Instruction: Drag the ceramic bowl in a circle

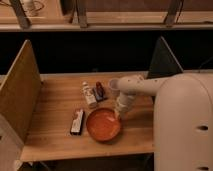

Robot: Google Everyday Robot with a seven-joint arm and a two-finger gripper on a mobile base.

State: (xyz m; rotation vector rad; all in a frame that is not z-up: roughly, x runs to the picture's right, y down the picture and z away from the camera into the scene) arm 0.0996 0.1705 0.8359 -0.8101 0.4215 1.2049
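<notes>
We've got the gripper [118,115] pinched on the right rim of the ceramic bowl [102,126], near the front edge of the table [55,100].

Pale wooden tabletop [55,105], grain running lengthwise. Upright wooden panel [20,87] along its left edge; dark slanted panel [162,57] at the far right corner. Black recess behind. Above it, a lit ledge [125,25] with metal legs [80,12] standing on it. Dim warm light
</notes>
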